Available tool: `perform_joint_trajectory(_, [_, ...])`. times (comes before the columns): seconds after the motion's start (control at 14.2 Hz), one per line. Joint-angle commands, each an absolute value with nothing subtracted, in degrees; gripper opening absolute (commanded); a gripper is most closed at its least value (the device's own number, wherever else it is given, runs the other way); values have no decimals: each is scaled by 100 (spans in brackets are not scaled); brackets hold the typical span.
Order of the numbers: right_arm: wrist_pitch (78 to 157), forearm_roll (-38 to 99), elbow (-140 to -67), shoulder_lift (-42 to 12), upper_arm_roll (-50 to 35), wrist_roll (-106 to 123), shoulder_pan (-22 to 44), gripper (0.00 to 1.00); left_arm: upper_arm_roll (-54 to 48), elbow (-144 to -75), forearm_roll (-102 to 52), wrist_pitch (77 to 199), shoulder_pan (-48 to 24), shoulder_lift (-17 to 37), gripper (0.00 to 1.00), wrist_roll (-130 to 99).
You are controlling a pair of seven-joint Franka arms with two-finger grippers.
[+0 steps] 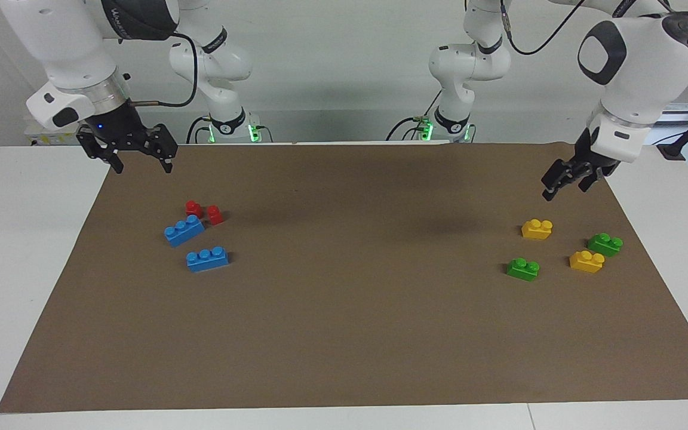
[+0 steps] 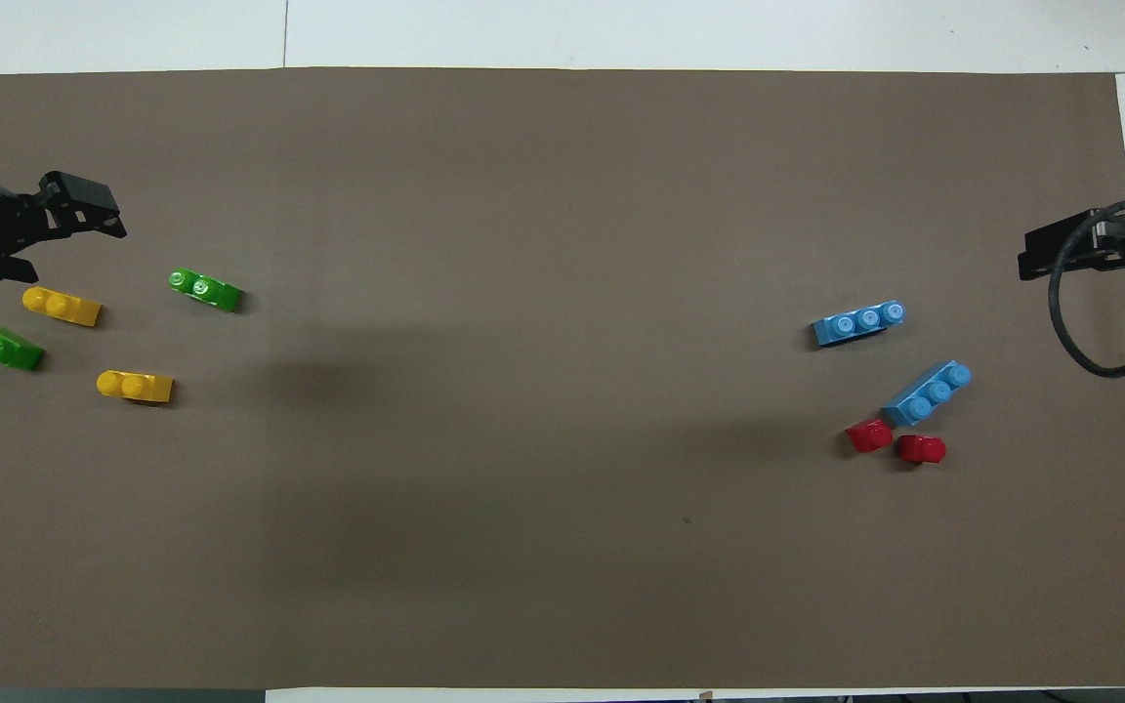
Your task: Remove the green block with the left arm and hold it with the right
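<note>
The bright-green two-stud block (image 1: 523,269) (image 2: 204,289) lies on the brown mat at the left arm's end, apart from the other bricks. A darker green two-stud brick (image 1: 605,243) (image 2: 1,347) lies closer to the mat's end edge. My left gripper (image 1: 565,186) (image 2: 105,217) is open and empty, raised over the mat near that edge and clear of all bricks. My right gripper (image 1: 142,166) (image 2: 1029,260) is open and empty, raised over the mat's edge at the right arm's end, where the arm waits.
Two yellow bricks (image 1: 537,229) (image 1: 586,261) lie beside the green ones. Two longer blue bricks (image 1: 184,230) (image 1: 207,259) and two small red bricks (image 1: 194,208) (image 1: 215,215) lie at the right arm's end. The brown mat (image 1: 344,334) covers most of the white table.
</note>
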State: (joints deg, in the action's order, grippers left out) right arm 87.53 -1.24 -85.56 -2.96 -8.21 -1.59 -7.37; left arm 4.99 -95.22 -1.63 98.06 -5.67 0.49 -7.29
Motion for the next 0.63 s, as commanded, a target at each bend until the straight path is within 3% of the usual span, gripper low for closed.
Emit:
perform_joint_trajectory(0.0, [8535,-97,-8411,-378,-853,-53,-765,100,343,-9641,-44,9326,-589,-403,100,-291])
perform_joint_trajectory(0.56, [8543,0,-8429,-369,-853,-62,-782,100,229,-9633,141,9396,-589,-536,100,158])
